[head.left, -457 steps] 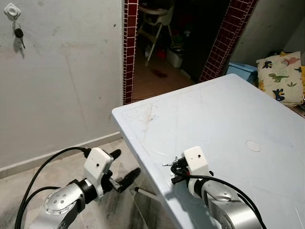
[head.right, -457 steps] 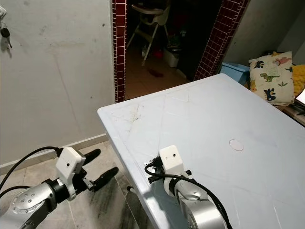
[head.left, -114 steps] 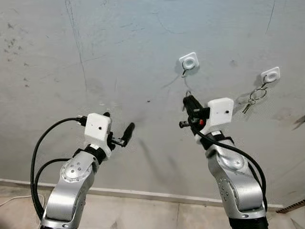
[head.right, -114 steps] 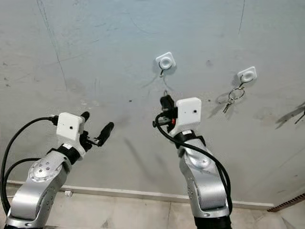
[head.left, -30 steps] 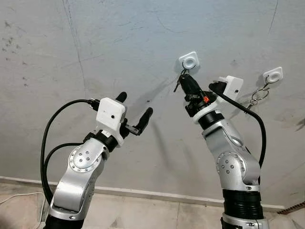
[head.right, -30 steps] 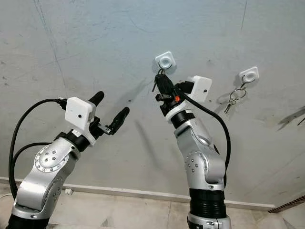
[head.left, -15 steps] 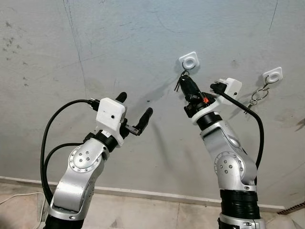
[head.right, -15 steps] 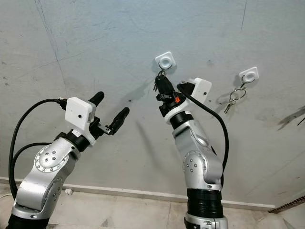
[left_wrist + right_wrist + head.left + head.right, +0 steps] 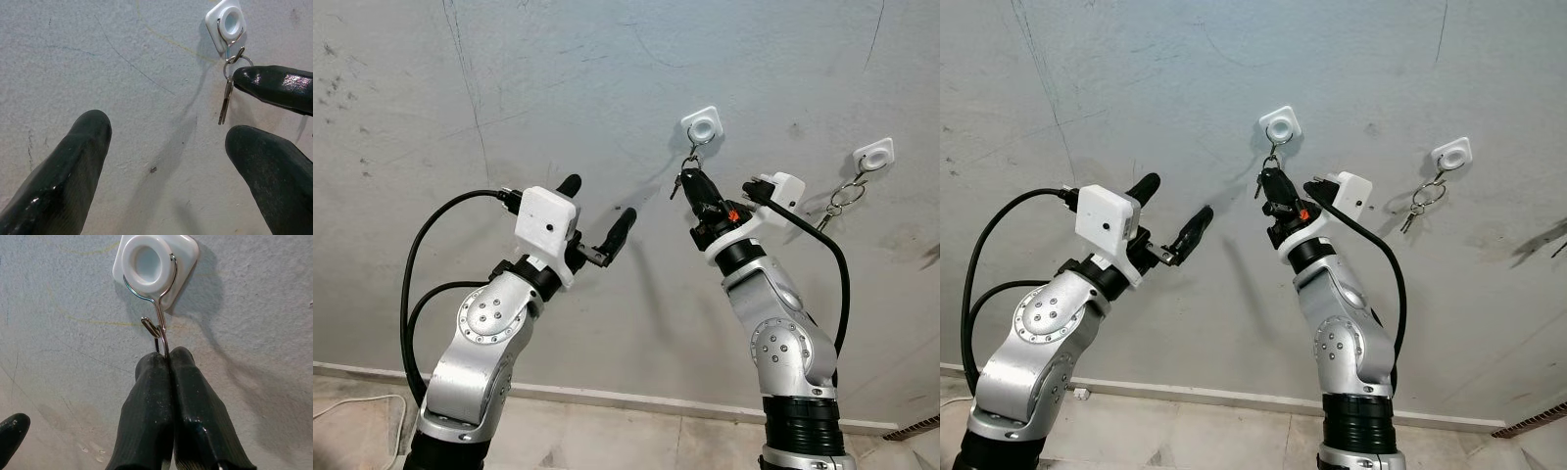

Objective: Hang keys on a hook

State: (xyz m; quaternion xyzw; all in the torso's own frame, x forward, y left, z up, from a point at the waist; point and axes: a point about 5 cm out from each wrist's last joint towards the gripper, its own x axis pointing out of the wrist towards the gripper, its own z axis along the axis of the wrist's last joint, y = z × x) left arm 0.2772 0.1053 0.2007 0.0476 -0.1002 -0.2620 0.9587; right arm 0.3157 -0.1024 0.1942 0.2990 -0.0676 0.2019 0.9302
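Right wrist view: the right gripper point(image 9: 166, 363) pinches the keys' point(image 9: 679, 183) ring just under the hook point(image 9: 155, 276) on the bare wall point(image 9: 509, 88). Beside it, another hook point(image 9: 874, 155) carries keys; the left gripper point(image 9: 597, 211) hangs wide apart.

On the grey plaster wall point(image 9: 509, 88), the white square hook point(image 9: 702, 124) sits at 12 o'clock above the right claw point(image 9: 690, 183), the left claw point(image 9: 599, 213) at its 9 o'clock, and a second white hook point(image 9: 874, 154) with hanging keys point(image 9: 837, 204) at 3 o'clock.
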